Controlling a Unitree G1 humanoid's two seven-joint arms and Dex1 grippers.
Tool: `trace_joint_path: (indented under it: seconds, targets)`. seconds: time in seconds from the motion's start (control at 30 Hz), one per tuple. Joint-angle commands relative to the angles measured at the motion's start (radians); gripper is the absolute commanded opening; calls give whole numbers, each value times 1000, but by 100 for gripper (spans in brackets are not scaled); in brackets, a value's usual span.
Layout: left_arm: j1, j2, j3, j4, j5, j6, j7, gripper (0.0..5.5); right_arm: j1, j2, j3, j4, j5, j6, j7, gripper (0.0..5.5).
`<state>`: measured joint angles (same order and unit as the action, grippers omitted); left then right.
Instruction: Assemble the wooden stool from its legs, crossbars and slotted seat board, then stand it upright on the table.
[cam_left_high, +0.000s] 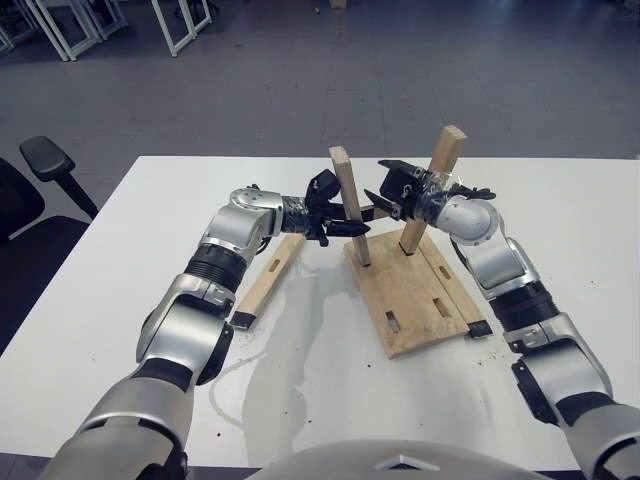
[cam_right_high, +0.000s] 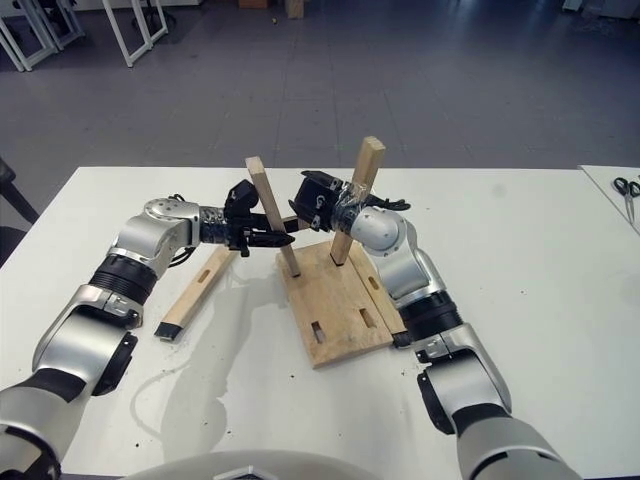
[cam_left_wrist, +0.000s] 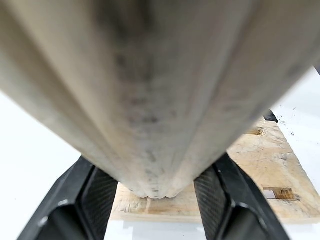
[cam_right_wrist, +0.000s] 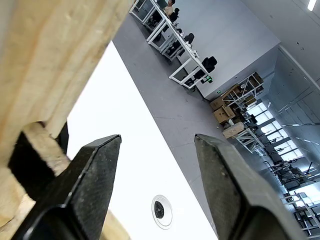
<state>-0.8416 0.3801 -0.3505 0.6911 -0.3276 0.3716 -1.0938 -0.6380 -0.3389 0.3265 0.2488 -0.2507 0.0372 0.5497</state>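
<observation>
The slotted seat board (cam_left_high: 415, 295) lies flat on the white table. Two wooden legs stand in it: a left leg (cam_left_high: 350, 205) and a tilted right leg (cam_left_high: 432, 190). My left gripper (cam_left_high: 340, 228) is shut on the left leg about halfway up; in the left wrist view the leg (cam_left_wrist: 150, 100) sits between both fingers (cam_left_wrist: 85, 200). My right gripper (cam_left_high: 386, 188) hangs between the two legs, just beside the right leg (cam_right_wrist: 45, 55), with its fingers (cam_right_wrist: 85, 190) open and nothing between them. A short crossbar (cam_right_high: 292, 222) shows between the legs.
A loose slotted leg (cam_left_high: 265, 280) with a black end lies on the table left of the board. Another bar (cam_left_high: 455, 290) lies along the board's right edge. A black office chair (cam_left_high: 40, 165) stands at the table's left. Scissors (cam_right_high: 628, 186) lie far right.
</observation>
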Motion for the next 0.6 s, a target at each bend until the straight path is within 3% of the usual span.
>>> trace_joint_path:
  seconds: [0.03, 0.33, 0.6]
  targets:
    - [112, 14, -137, 67, 169, 158, 14, 204, 75, -9, 28, 20, -3, 72, 51, 271]
    - [117, 32, -134, 49, 170, 163, 12, 204, -51, 13, -103, -139, 9, 8, -96, 271]
    - [138, 28, -133, 47, 167, 166, 22, 204, 59, -11, 37, -91, -26, 55, 41, 271]
